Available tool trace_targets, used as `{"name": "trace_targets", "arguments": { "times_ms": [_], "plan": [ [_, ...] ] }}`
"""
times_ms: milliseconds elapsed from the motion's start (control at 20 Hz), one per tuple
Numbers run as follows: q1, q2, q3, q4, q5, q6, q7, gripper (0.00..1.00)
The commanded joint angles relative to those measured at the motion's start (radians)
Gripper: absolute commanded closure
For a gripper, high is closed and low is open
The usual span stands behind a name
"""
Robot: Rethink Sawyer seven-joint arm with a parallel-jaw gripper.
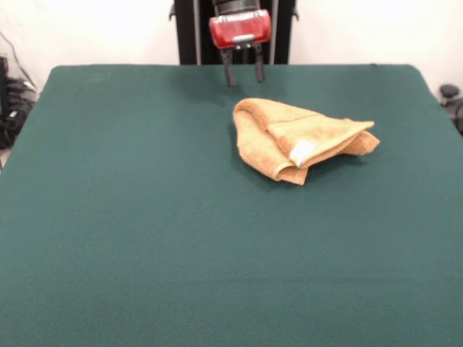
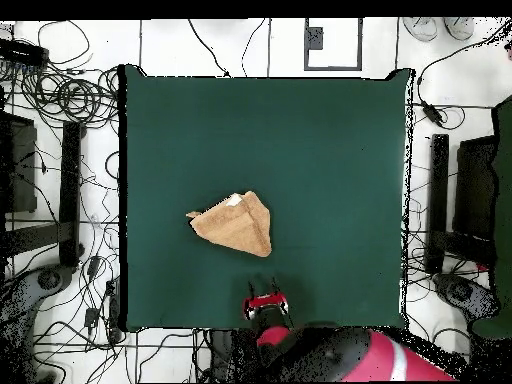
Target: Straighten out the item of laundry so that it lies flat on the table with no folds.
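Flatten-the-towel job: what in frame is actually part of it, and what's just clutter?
Part of the job:
- towel, folded over itself, white tag showing
- green table it lies on
- gripper, open, apart from the towel, near the table's robot-side edge

Just lying about:
- cables on the floor around the table
- dark equipment beside the table

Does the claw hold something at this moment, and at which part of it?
Nothing is held. The claw is open and empty, up near the far table edge, apart from the folded towel.
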State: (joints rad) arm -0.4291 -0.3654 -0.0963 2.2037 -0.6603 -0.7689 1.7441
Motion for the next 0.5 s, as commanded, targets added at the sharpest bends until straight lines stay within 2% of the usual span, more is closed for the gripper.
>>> {"name": "trace_targets", "arguments": {
  "times_ms": [50, 150, 350, 500],
  "plan": [
    [0.125, -0.014, 0.152, -0.087, 0.191, -0.052, 0.2, 0.0],
    [0.159, -0.004, 0.162, -0.108, 0.239, -0.052, 0.209, 0.0],
    [0.222, 0.045, 0.159, -0.131, 0.338, -0.146, 0.225, 0.0],
    [0.238, 0.084, 0.172, -0.166, 0.364, -0.186, 0.235, 0.0]
  ]
}}
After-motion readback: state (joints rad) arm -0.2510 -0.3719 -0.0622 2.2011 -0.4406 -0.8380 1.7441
